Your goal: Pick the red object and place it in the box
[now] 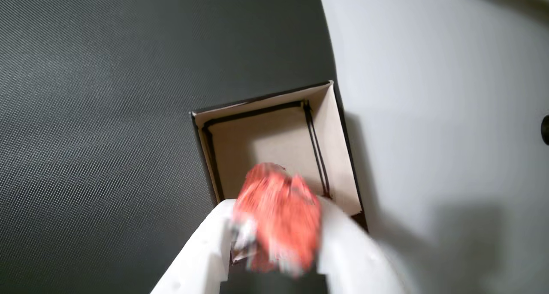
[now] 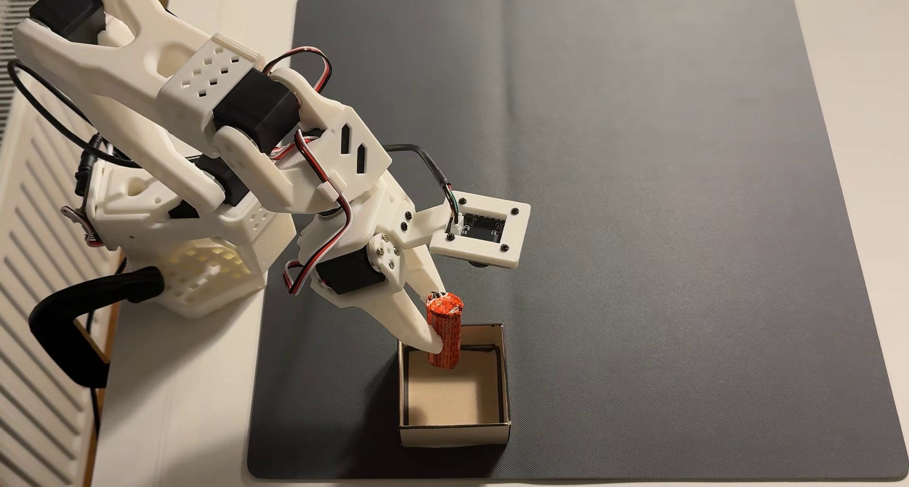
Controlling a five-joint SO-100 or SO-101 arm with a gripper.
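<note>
The red object (image 2: 446,330), an orange-red foil cylinder, stands roughly upright between the white fingers of my gripper (image 2: 439,338), which is opening. Its lower end hangs over the back left part of the box (image 2: 455,434), a small cream-walled cardboard box with a tan floor. In the wrist view the red object (image 1: 278,217) is blurred between the white fingers at the bottom of the frame, and the open box (image 1: 334,157) lies just beyond it with its floor bare.
A dark grey mat (image 2: 639,172) covers most of the white table (image 2: 172,418); the box sits near the mat's front left. The arm's white base (image 2: 196,231) stands off the mat's left edge, with black cables beside it.
</note>
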